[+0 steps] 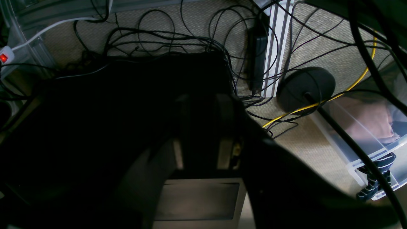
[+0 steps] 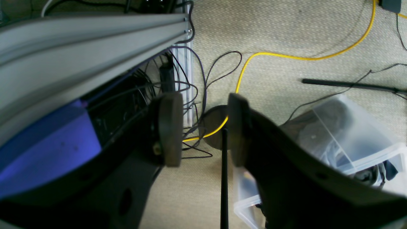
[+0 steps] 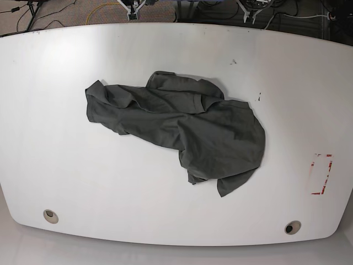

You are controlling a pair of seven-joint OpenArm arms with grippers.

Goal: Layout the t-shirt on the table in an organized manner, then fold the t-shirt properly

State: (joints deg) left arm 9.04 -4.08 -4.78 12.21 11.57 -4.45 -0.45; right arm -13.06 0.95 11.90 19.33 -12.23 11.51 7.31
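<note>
Across the bench (image 3: 44, 165) the crumpled t-shirt (image 3: 182, 127) is lying diagonally from far-left to near-right, while the right hand (image 2: 203, 130) is hanging empty and parted above the floor, and the left hand (image 1: 203, 130) is too dark to judge.

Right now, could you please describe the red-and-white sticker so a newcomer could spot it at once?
Start with the white table in the base view and go to its right side, past the crumpled t-shirt. The sticker lies above the right grommet hole. It is the table's only coloured mark.
</note>
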